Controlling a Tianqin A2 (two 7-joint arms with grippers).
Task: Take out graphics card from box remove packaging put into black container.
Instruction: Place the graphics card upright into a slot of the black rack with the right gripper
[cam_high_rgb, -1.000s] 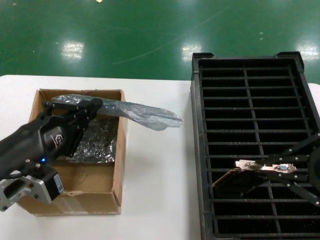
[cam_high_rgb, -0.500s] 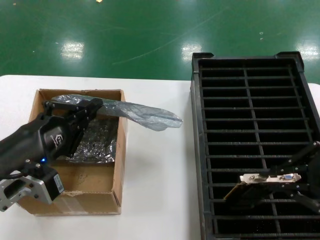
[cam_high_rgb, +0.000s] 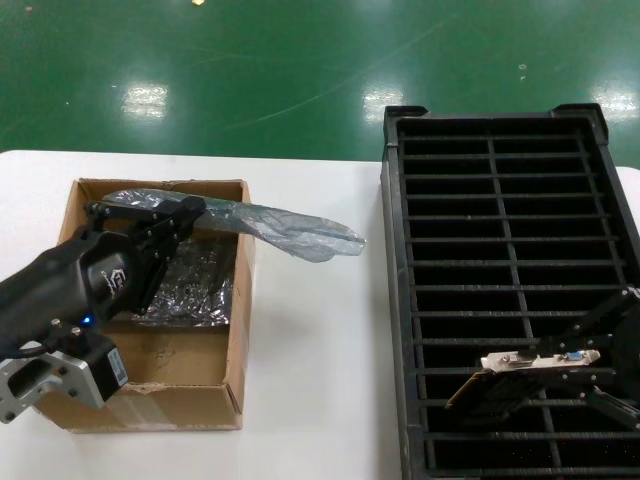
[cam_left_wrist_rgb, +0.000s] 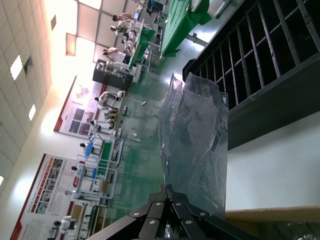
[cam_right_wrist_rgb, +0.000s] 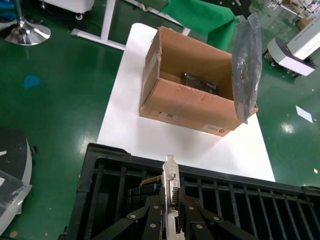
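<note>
- In the head view, our left gripper (cam_high_rgb: 185, 212) hangs over the far rim of the box (cam_high_rgb: 160, 390) at about 9 o'clock, its fingers pinching one end of the packaging (cam_high_rgb: 290, 232). The bag juts out past the box's right wall toward 3 o'clock, above the white surface (cam_high_rgb: 320, 350). More crinkly silver bags (cam_high_rgb: 195, 285) lie inside the box.
- Still in the head view, our right gripper (cam_high_rgb: 560, 362) sits low at 4 o'clock over the black container (cam_high_rgb: 500, 200), its fingers clamped on the bracket end of the graphics card (cam_high_rgb: 510, 385). The card is tilted and partly down among the near slots.
- In the left wrist view, the fingers (cam_left_wrist_rgb: 167, 197) meet on the bag's edge, the bag (cam_left_wrist_rgb: 195, 145) standing out from them; the crate (cam_left_wrist_rgb: 260, 65) lies beyond.
- In the right wrist view, the fingers (cam_right_wrist_rgb: 162, 210) press on either side of the card's bracket (cam_right_wrist_rgb: 172, 192), which stands upright above the crate's ribs (cam_right_wrist_rgb: 100, 175). Across the surface stands the box (cam_right_wrist_rgb: 190, 95), the bag (cam_right_wrist_rgb: 247, 65) hanging above its corner.
</note>
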